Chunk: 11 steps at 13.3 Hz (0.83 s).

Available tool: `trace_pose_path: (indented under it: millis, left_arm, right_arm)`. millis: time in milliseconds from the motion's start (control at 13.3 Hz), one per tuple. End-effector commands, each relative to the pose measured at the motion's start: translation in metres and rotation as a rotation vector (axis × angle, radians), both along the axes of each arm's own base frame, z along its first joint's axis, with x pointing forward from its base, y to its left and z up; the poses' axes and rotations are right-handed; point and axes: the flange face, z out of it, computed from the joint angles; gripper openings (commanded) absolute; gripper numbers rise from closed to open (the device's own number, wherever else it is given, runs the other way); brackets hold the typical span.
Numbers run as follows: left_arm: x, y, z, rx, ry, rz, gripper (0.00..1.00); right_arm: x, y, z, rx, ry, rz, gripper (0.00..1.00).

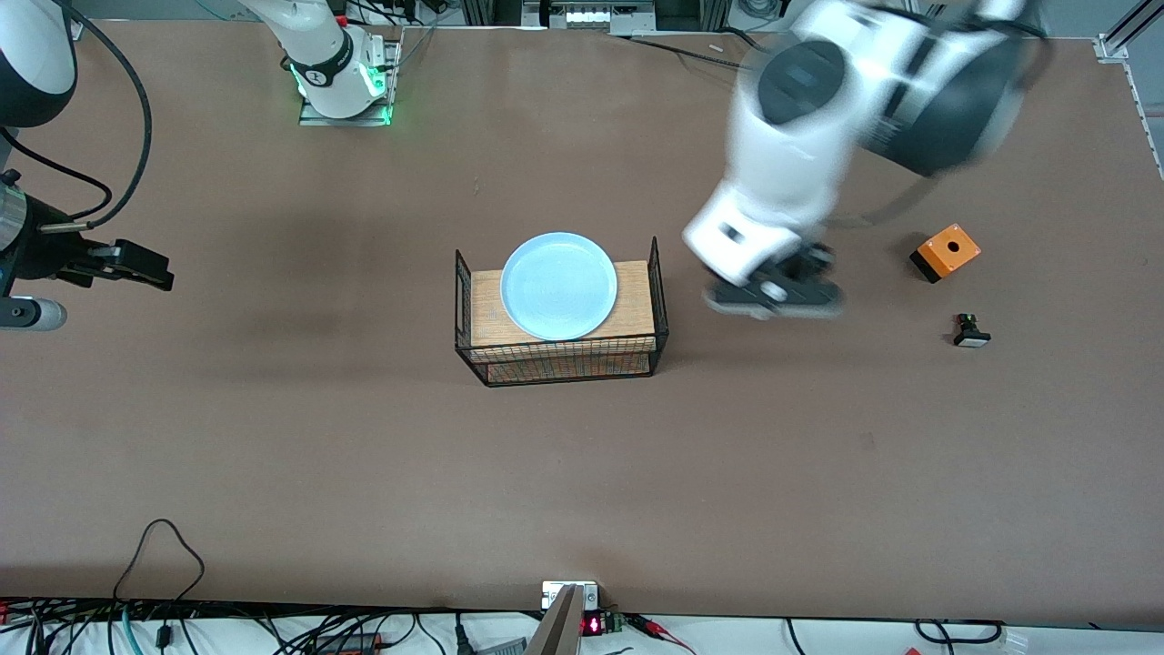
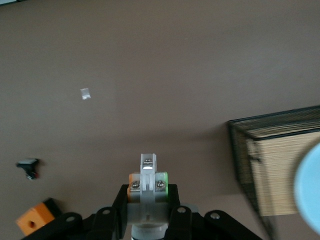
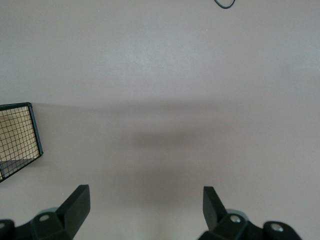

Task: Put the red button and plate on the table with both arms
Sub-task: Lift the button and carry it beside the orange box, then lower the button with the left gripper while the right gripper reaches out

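My left gripper point(image 1: 773, 296) hangs over the brown table point(image 1: 364, 437) between the wire rack and the orange box. It is shut on a small whitish push-button piece point(image 2: 148, 182) with a green-tinged side, which I take for the red button; its cap is hidden. The pale blue plate point(image 1: 558, 286) lies on the rack's wooden top and shows at the edge of the left wrist view point(image 2: 310, 187). My right gripper point(image 1: 136, 264) waits open and empty over bare table at the right arm's end point(image 3: 145, 205).
The black wire rack point(image 1: 564, 359) stands mid-table and also shows in both wrist views point(image 2: 280, 165) point(image 3: 17, 135). An orange box point(image 1: 946, 250) and a black piece with a white cap point(image 1: 970, 332) lie toward the left arm's end. Cables run along the table edge nearest the camera.
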Motion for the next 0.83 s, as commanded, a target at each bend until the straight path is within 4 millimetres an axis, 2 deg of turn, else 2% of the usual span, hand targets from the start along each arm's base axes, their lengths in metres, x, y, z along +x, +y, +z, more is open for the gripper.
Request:
trace_pose_path:
  millis: [0, 75, 301, 527, 677, 753]
  left_arm:
    - [0.018, 0.072, -0.019, -0.016, 0.128, -0.2, 0.11]
    - [0.027, 0.103, -0.025, -0.021, 0.154, -0.226, 0.11]
    - [0.044, 0.181, -0.075, -0.044, 0.262, -0.277, 0.11]
    - [0.039, 0.23, -0.137, -0.057, 0.309, -0.298, 0.1]
    - [0.026, 0.253, -0.176, -0.07, 0.313, -0.277, 0.11]
    - [0.02, 0.255, -0.191, -0.074, 0.306, -0.282, 0.11]
  right_arm:
    - [0.002, 0.003, 0.004, 0.002, -0.006, 0.003, 1.0]
    - [0.002, 0.002, 0.004, 0.002, -0.006, 0.003, 1.0]
    - [0.002, 0.0, 0.004, 0.003, -0.006, 0.001, 1.0]
    - [0.002, 0.002, 0.004, 0.003, -0.006, 0.004, 1.0]
    - [0.002, 0.003, 0.004, 0.002, -0.003, 0.006, 1.0]
    - [0.002, 0.001, 0.004, 0.003, -0.004, 0.004, 1.0]
